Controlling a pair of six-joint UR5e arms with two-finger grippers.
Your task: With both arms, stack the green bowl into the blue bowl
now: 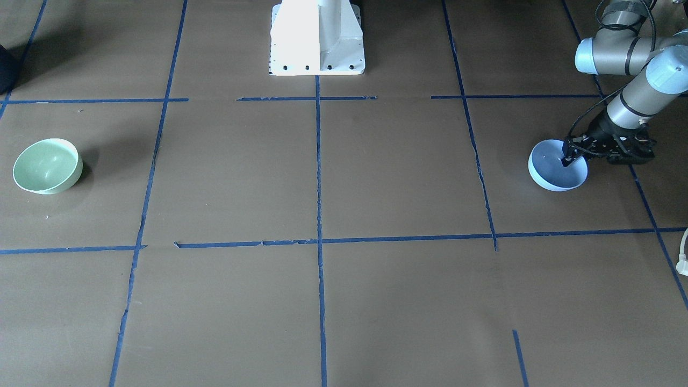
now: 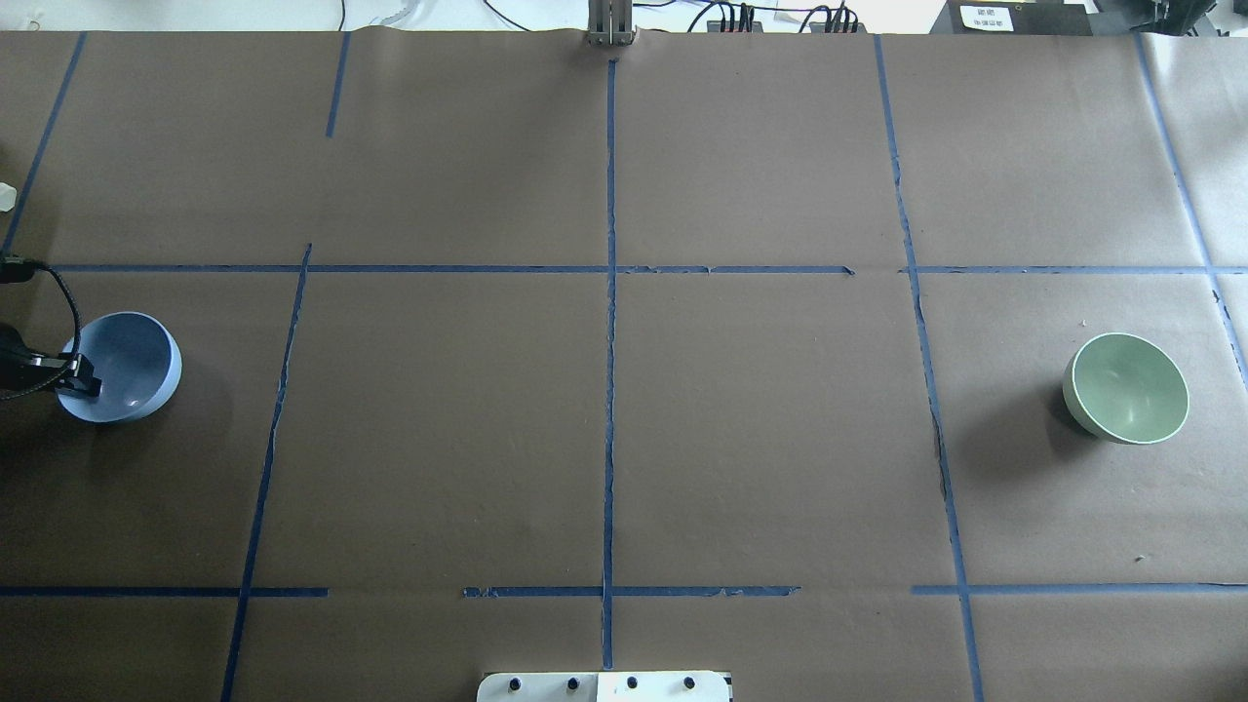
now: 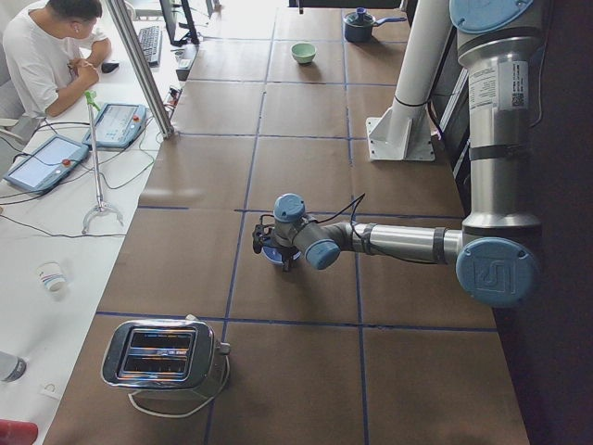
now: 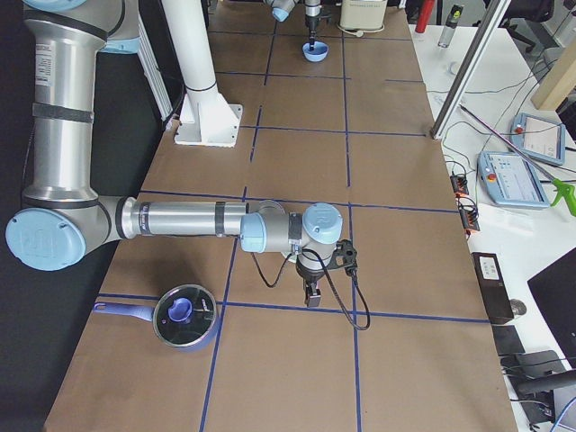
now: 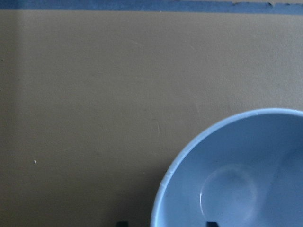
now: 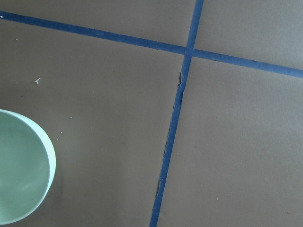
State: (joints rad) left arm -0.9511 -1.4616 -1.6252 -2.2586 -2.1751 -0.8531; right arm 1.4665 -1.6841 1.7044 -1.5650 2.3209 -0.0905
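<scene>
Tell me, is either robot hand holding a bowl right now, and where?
Nothing is gripped yet. The left gripper straddles the rim of the blue bowl, one finger inside, one outside, jaws apart. The green bowl sits alone, untouched.

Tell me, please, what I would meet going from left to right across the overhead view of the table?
blue bowl → white pedestal base → green bowl

**Six views of one table (image 2: 439,439): two high, two at its ends, two on the wrists.**
Overhead and front cameras face each other, sharing the blue bowl (image 2: 127,366) and green bowl (image 2: 1126,388); each wrist camera looks down closely on one bowl.
</scene>
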